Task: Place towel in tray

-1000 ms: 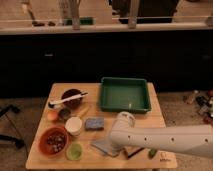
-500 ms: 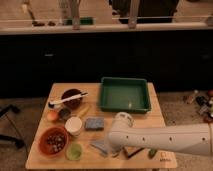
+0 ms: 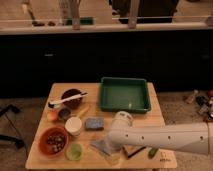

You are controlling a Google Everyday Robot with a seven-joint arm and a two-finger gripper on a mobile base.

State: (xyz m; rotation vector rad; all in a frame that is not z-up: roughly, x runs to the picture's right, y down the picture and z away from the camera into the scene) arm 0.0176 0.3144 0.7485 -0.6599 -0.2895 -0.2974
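Where the dark counter runs along the back of the room, a wooden table (image 3: 155,117) stands in front of it, and nearly everything sits on that. The robot's white arm (image 3: 165,139) reaches in from the right edge, low across the front of the table. The green tray (image 3: 124,94) lies at the back right corner, well apart from the towel. A reddish bowl (image 3: 53,141) sits at the front left corner. A darker bowl (image 3: 71,98) sits towards the back left with a white utensil (image 3: 67,100) laid across its rim. The towel (image 3: 102,146), crumpled and grey-blue, lies near the middle of the front edge, outside the tray. The gripper (image 3: 114,150) hangs at the towel's right side, under the arm's rounded end; whether it is open, closed or touching the cloth I cannot tell from here. Just behind the towel lies a blue sponge (image 3: 94,123), with a white cup (image 3: 73,126) beside it on its left. A small green dish (image 3: 74,151) sits by the front edge, between the reddish bowl and the towel.
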